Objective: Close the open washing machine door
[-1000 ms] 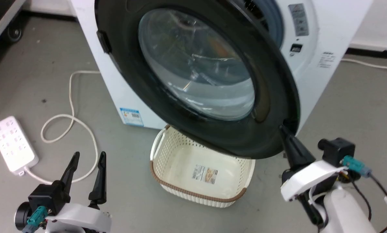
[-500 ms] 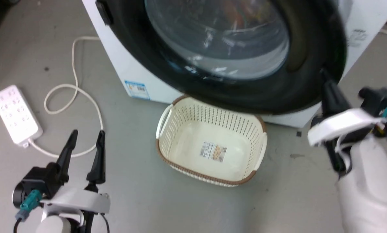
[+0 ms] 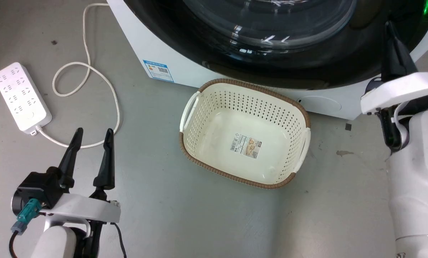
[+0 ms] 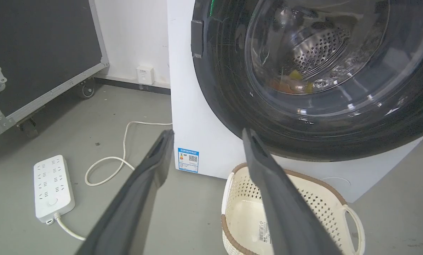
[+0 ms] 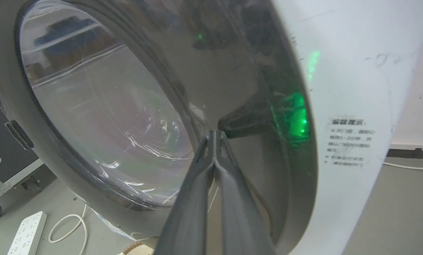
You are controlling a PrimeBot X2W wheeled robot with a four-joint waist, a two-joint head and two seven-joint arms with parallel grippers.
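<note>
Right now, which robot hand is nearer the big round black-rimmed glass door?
Right. The right hand, shut, appears to touch the round black-rimmed glass door at its rim; the left hand hangs open, apart, near the white power strip.

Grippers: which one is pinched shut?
The right gripper: its fingers are pressed together, tips at the black rim of the door. The left gripper has its fingers spread wide apart.

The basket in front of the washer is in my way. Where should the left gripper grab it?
On the basket, take the white loop handle at its left end, coming from the left: it bows off the wall, leaving a finger gap, and faces the open left gripper.
</note>
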